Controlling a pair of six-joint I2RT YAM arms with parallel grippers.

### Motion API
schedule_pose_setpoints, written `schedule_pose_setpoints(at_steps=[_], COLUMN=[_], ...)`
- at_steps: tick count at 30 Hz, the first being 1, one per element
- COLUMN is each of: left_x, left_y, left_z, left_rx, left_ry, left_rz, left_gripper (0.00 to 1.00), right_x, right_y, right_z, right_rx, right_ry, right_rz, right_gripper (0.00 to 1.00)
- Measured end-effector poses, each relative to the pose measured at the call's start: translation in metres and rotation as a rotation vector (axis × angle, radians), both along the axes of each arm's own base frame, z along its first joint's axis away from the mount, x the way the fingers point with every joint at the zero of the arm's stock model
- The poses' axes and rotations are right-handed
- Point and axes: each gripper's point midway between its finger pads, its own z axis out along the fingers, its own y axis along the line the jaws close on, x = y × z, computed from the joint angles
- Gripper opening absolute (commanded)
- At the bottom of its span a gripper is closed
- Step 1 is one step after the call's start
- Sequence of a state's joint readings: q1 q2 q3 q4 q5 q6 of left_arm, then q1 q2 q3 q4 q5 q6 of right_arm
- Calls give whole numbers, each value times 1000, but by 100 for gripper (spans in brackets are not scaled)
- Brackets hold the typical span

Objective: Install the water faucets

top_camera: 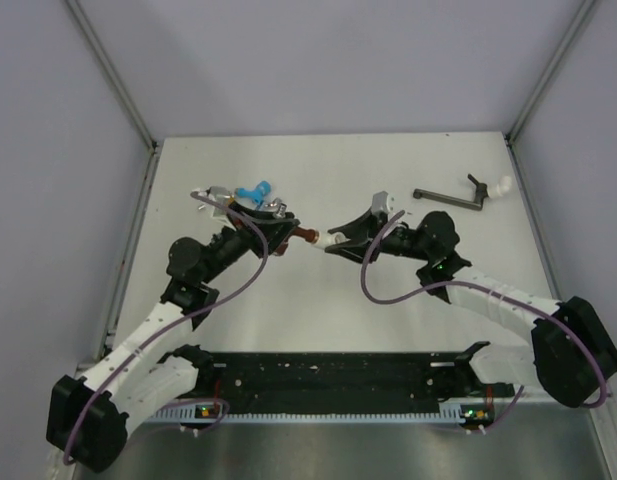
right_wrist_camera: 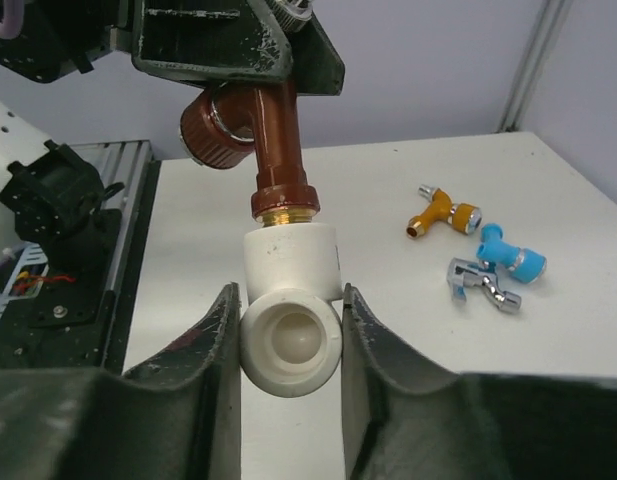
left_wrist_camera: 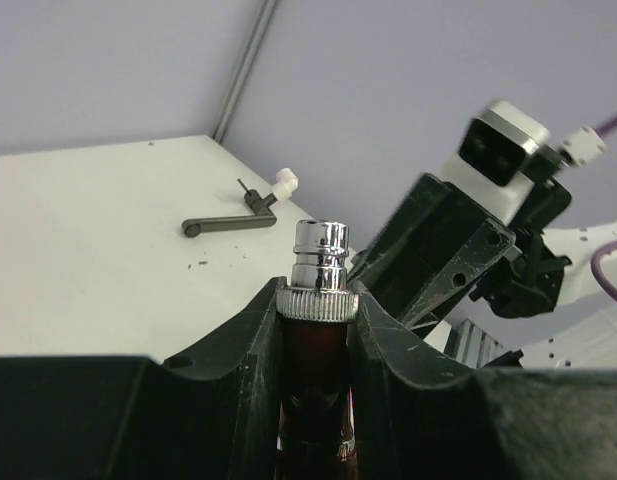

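My left gripper (top_camera: 288,233) is shut on the dark red-brown faucet (top_camera: 306,238) above the middle of the table. In the left wrist view the fingers (left_wrist_camera: 253,350) clamp its body, and its silvery tip (left_wrist_camera: 320,255) sticks out past them. My right gripper (right_wrist_camera: 288,305) is shut on a white elbow fitting (right_wrist_camera: 288,265). The faucet (right_wrist_camera: 273,130) stands in the fitting's top with its brass thread (right_wrist_camera: 285,212) at the rim. An orange faucet (right_wrist_camera: 440,212), a light blue faucet (right_wrist_camera: 508,255) and a grey faucet (right_wrist_camera: 478,282) lie loose on the table.
Three loose faucets lie at the back left, the blue one (top_camera: 256,190) just behind the left gripper. A dark crank-shaped faucet (top_camera: 450,197) with a second white fitting (top_camera: 501,187) lies at the back right. A black rail (top_camera: 328,375) runs along the near edge.
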State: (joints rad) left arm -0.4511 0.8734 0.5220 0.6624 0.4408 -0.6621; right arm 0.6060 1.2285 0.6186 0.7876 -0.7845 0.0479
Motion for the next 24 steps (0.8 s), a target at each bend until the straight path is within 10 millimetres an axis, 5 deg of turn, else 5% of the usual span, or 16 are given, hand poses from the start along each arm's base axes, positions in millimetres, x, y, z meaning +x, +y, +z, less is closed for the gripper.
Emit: schedule_pose_setpoints(at_steps=[10,18,24], left_x=[-63,-95,-94], left_y=[-7,-7,-8], left_z=[33,27,18], left_rx=[129,135,102], left_ry=[-506,-657,-589], left_rz=[-207,-289,-288], left_gripper=[0,0,0], right_x=[-30,-45,-19], right_y=[2,-1,-13], right_z=[27,27,38], right_rx=[23,5,36], right_ry=[325,538,432], right_rz=[246,345,154], right_gripper=[2,73,88])
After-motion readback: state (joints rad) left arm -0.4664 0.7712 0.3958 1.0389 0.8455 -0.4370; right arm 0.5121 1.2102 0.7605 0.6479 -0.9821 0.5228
